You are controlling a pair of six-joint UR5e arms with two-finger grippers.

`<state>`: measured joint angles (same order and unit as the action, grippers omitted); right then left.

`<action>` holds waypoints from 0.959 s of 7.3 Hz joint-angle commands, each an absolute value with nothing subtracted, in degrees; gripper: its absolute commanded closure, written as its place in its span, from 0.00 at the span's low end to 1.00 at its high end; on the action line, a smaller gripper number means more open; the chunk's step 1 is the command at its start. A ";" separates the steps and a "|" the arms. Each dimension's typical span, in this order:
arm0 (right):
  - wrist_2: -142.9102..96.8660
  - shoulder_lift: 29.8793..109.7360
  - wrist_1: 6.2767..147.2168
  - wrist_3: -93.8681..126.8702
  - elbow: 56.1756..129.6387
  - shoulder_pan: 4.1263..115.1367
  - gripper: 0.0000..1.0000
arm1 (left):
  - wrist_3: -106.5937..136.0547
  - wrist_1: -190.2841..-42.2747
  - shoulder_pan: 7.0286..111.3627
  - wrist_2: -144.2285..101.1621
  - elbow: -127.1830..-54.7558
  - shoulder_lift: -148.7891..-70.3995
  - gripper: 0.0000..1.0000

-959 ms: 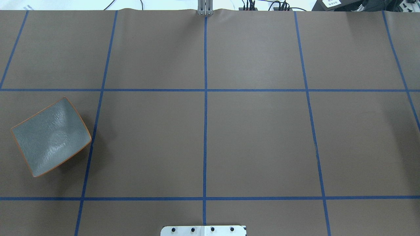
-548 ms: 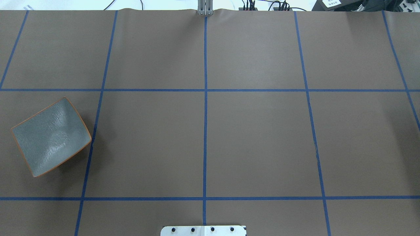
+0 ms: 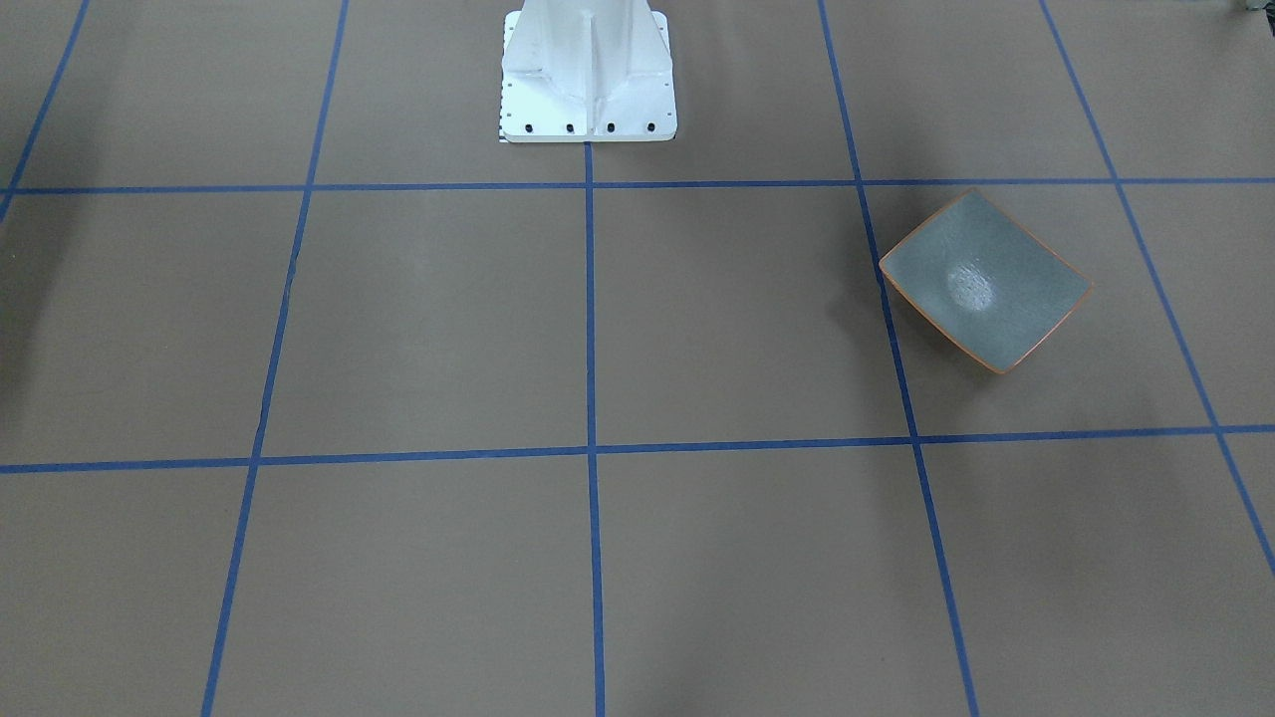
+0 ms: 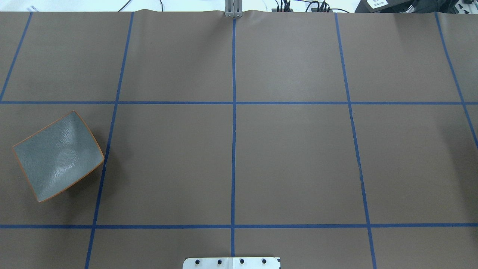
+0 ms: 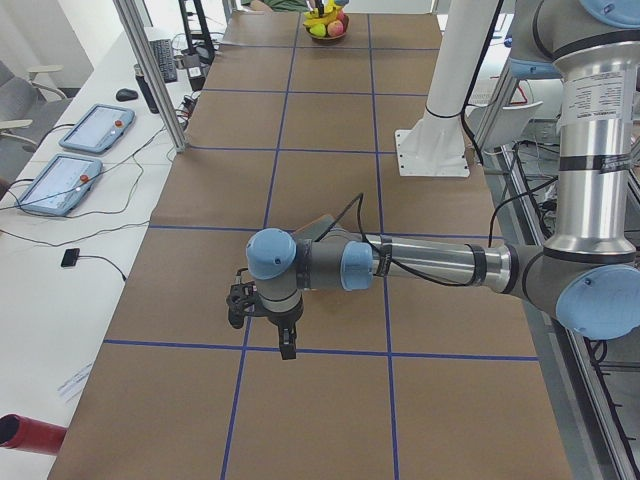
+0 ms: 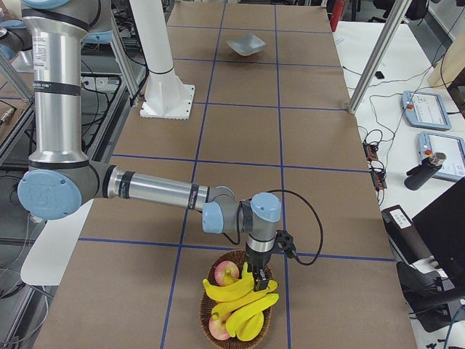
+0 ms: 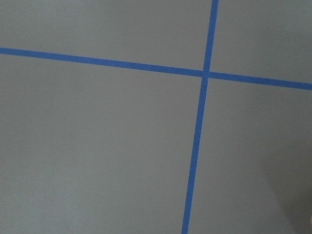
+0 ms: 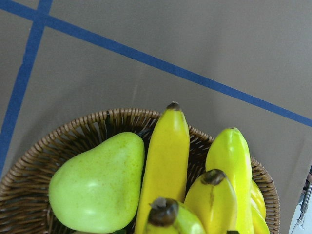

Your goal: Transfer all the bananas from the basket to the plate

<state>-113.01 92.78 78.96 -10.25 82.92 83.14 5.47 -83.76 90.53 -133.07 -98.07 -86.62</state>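
1. Over the basket (image 8: 53,141) at the table's (image 6: 240,131) right end hangs the right end effector (image 6: 259,275); released or clenched, I cannot tell.
2. Best to drop onto the topmost of the bananas (image 8: 165,161) and pinch it mid-body, clear of the rim.
3. Basket holds the bananas, a pear (image 8: 97,183) and apples (image 6: 225,271).
4. Plate (image 4: 58,155), far left, is empty; the left end effector (image 5: 288,348), state equally unclear, hovers over the table.

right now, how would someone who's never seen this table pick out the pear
At the end of the brown, blue-taped table on the robot's right stands a wicker basket of fruit. In the right wrist view the pear lies at its left, beside the bananas. It alone is pale green and plump; the bananas are long and yellow.
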 commanded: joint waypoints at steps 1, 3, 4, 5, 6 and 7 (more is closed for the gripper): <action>-112.50 92.55 78.84 -10.28 82.79 83.14 0.87 | 5.54 -83.76 90.53 -133.07 -98.09 -86.66 0.00; -112.76 92.11 78.84 -10.28 83.32 83.23 1.00 | 5.45 -83.76 90.53 -133.07 -98.09 -86.66 0.00; -112.68 91.94 78.92 -10.28 83.67 83.41 1.00 | 5.45 -83.76 90.53 -133.07 -98.17 -86.66 0.00; -112.59 92.19 79.01 -10.63 84.28 83.93 1.00 | 5.45 -83.76 90.53 -133.07 -98.17 -86.66 0.00; -112.50 92.02 79.19 -13.07 84.46 86.02 1.00 | 5.45 -83.76 90.53 -133.07 -98.17 -86.66 0.00; -112.50 91.41 81.97 -14.31 86.03 87.70 1.00 | 5.54 -83.76 90.53 -133.07 -98.70 -86.66 0.00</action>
<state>-112.55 91.91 79.78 -12.47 84.67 85.62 5.47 -83.76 90.53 -133.07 -98.31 -86.66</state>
